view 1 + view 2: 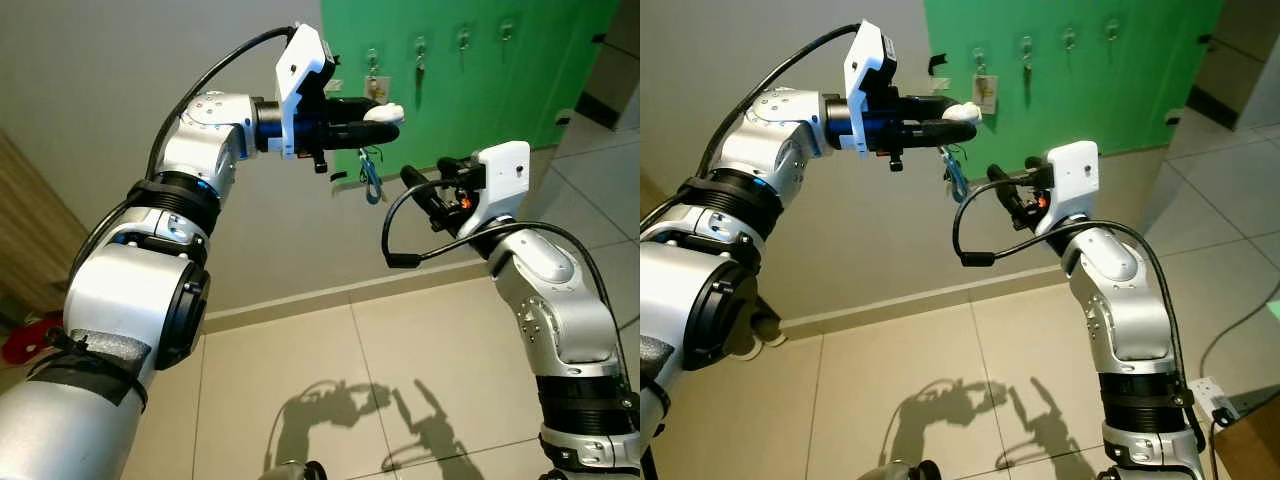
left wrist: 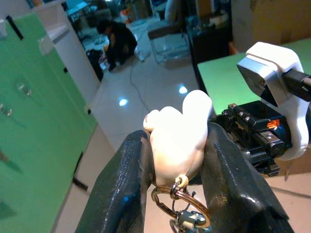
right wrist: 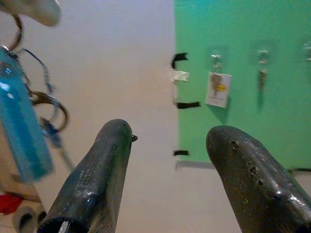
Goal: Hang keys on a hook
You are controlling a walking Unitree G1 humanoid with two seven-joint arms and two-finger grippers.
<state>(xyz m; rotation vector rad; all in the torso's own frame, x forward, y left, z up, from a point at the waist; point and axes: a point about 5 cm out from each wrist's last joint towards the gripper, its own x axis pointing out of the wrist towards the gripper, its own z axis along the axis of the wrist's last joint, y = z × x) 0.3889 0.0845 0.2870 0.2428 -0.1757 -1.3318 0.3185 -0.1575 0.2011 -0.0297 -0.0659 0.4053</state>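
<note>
My left gripper (image 1: 385,112) is raised in front of the wall, shut on a white fob (image 2: 177,141). A brass key ring (image 2: 181,205) hangs from the fob, and a blue tag and keys (image 1: 372,182) dangle below it. The green board (image 1: 480,80) behind it carries a row of small hooks (image 1: 463,38); one hook holds a pale card tag (image 3: 217,90), and a key (image 1: 418,75) hangs from the one beside it. My right gripper (image 1: 425,180) is open just right of and below the dangling keys, holding nothing. Its fingers (image 3: 97,179) point at the board.
A grey wall (image 1: 120,80) lies left of the green board, with a tiled floor (image 1: 350,360) below it. A red object (image 1: 25,340) lies on the floor at far left. In the left wrist view a person (image 2: 119,41) crouches far off across the room.
</note>
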